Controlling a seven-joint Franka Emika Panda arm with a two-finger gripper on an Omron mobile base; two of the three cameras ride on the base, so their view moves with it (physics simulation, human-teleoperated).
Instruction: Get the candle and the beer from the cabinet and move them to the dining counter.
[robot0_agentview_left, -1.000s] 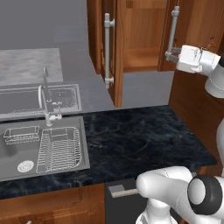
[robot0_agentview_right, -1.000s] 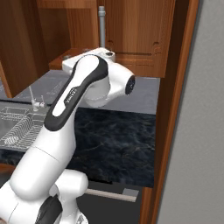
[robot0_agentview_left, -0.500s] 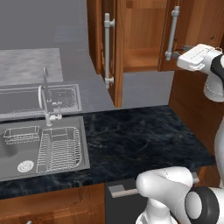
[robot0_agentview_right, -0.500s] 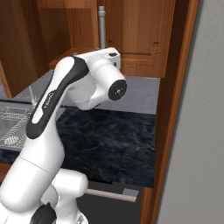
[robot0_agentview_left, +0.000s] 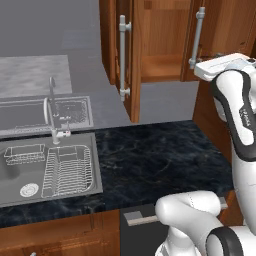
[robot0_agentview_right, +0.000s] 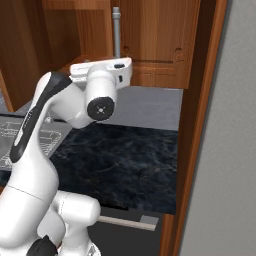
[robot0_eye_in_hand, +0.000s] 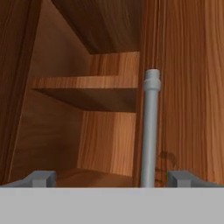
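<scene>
The white arm's two-finger gripper (robot0_eye_in_hand: 109, 178) stands wide open and empty, its dark tips either side of the long vertical silver bar handle (robot0_eye_in_hand: 150, 127), the right tip nearer it. That handle belongs to the reddish-brown wooden wall cabinet (robot0_agentview_left: 165, 45), whose left door (robot0_agentview_left: 126, 55) is open. Left of the handle a bare wooden shelf (robot0_eye_in_hand: 87, 87) shows inside. Below the cabinet lie the black grey-veined marble counter (robot0_agentview_left: 155, 160) and steel sink (robot0_agentview_left: 47, 172).

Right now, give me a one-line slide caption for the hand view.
Open gripper facing the reddish-brown wooden wall cabinet, its vertical silver bar handle standing between the two fingertips.
</scene>
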